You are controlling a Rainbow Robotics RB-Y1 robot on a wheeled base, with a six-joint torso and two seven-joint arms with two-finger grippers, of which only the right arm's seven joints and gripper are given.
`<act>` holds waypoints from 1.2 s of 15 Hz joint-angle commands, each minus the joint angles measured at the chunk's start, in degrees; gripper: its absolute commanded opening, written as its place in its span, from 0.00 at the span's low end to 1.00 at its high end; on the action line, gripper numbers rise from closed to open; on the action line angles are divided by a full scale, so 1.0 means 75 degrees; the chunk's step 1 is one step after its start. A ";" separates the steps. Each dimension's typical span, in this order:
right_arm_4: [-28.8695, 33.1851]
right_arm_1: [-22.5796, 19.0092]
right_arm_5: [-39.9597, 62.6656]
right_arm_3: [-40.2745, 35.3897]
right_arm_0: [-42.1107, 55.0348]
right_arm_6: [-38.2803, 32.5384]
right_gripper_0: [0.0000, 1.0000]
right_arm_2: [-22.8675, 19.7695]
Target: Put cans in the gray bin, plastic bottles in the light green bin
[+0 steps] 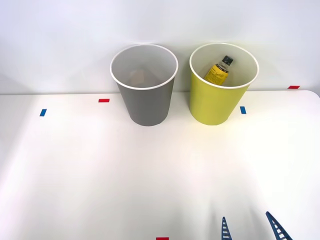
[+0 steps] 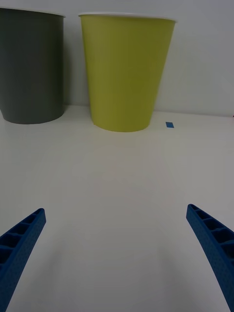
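The gray bin [image 1: 146,102] stands upright at the back of the white table, left of the light green bin [image 1: 214,102]. Low inside the gray bin lies a dim orange-tinted shape [image 1: 137,77], apparently a can, too faint to be sure. A plastic bottle [image 1: 219,71] with a black cap and yellow label leans inside the light green bin. My right gripper [image 1: 246,216] is open and holds nothing, near the table's front edge, well short of the bins. The right wrist view shows the gripper [image 2: 116,209] facing the light green bin [image 2: 126,73], with the gray bin [image 2: 31,68] beside it.
Small tape marks dot the table: blue [image 1: 43,112], red [image 1: 103,100], blue [image 1: 243,110], red [image 1: 293,87] and red [image 1: 162,238] at the front edge. A pale wall rises right behind the bins. Bare tabletop [image 1: 150,175] lies between the gripper and the bins.
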 commanded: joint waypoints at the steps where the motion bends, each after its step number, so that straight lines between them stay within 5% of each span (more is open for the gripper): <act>1: 0.0000 0.0000 0.0000 0.0000 0.0000 -0.0001 1.00 0.0000; 18: 0.0000 0.0000 0.0000 0.0000 0.0000 -0.0001 1.00 0.0000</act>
